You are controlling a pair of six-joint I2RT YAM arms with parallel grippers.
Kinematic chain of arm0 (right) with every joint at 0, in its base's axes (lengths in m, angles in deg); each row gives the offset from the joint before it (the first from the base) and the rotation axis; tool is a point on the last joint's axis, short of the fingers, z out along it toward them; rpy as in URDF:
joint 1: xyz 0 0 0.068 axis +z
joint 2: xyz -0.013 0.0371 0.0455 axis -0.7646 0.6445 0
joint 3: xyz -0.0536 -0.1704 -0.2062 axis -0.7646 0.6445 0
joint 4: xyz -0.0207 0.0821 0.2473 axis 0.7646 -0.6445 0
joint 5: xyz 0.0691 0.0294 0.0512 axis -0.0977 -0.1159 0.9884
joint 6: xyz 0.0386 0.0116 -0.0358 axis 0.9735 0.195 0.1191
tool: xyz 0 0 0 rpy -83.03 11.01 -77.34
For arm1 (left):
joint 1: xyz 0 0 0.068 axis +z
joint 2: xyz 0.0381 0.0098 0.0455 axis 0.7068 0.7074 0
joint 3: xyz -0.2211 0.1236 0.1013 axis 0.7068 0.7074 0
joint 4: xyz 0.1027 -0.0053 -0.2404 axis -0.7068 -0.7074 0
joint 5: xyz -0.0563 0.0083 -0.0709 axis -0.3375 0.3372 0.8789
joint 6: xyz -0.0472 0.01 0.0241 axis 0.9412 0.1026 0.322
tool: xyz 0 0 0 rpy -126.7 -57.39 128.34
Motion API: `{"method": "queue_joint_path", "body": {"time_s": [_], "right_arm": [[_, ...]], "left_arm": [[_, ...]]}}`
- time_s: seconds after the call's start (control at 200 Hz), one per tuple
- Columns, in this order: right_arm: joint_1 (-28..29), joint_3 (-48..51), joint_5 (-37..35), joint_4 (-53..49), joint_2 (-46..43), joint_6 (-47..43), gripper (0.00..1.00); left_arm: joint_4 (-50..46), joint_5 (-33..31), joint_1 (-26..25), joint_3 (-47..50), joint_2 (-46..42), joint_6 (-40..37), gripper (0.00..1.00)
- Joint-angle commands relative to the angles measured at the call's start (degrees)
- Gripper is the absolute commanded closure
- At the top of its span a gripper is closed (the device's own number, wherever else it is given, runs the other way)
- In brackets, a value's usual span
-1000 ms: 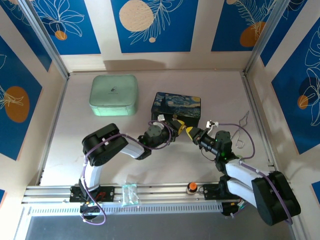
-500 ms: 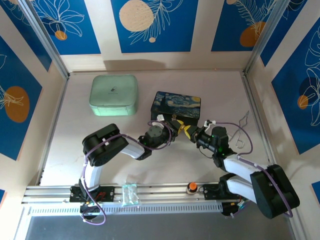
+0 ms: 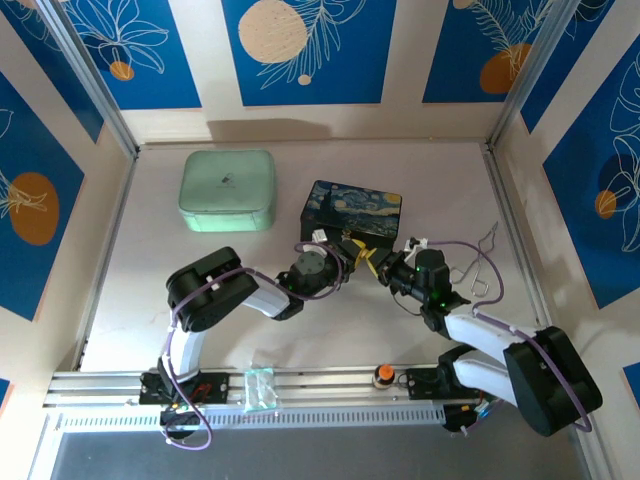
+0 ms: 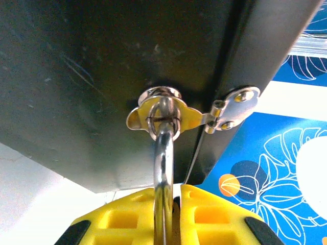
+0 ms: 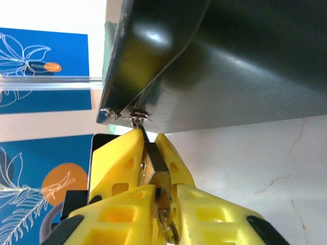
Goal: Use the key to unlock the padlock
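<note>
Yellow left gripper [image 4: 176, 193] clamps one padlock [image 4: 163, 158]; one key [image 5: 162, 198], apparently.

Mint green case [image 3: 228, 190], starry dark-blue box [image 3: 352, 212], silver-shackled padlock [image 4: 162, 168]

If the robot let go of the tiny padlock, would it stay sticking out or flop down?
Probably flop: the padlock is hooked only by its shackle through a small loop on the dark box, and the left gripper is pinching it. The shackle looks like shiny solid metal, so it is likely stiff, and maybe slippery.
</note>
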Motion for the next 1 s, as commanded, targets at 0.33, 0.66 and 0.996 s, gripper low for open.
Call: {"method": "queue_joint_path", "body": {"time_s": [0.33,0.66,0.996], "right_arm": [[1.4,0.3,-6.0,-12.4,-9.0,-2.9,0.52],[2.1,-1.2,1.1,-25.5,-10.5,-9.8,0.83],[4.0,-2.0,-1.8,-17.9,-7.4,-10.2,0.87]], "left_arm": [[6.5,2.3,-0.4,3.2,-0.9,-2.1,1.00],[6.0,2.5,-0.3,4.2,0.6,-1.8,1.00],[4.3,3.7,-0.9,5.4,-1.2,-2.8,1.00]]}}
